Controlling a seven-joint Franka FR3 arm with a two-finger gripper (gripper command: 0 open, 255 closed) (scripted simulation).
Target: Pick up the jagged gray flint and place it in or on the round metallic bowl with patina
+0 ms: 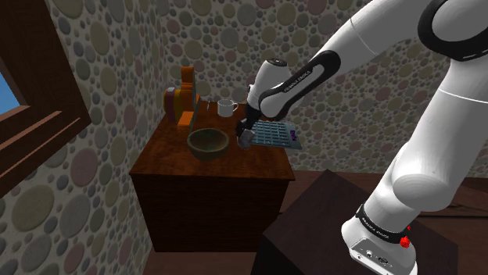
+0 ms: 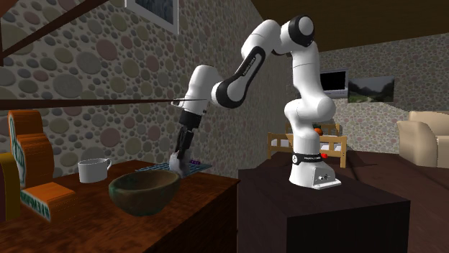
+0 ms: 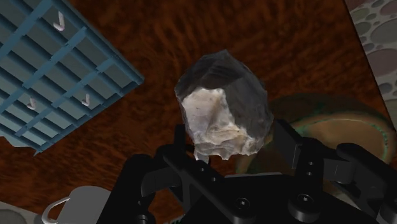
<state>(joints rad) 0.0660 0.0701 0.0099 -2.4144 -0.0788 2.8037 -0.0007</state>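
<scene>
We judge the flint (image 3: 222, 105) hard, rather heavy and slippery, so the gripper (image 3: 234, 147), clenched on its broad sides, must hold firmly.

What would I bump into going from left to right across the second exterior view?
Orange blocks → white mug → greenish-brown bowl → dark stand under the robot → beige armchair.

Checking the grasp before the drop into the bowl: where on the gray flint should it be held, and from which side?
Probably across its pale chipped end, coming down from above, as the claw clasps the flint now. That end's two sides fit between the fingers, leaving the dark faceted bulk free below.
</scene>
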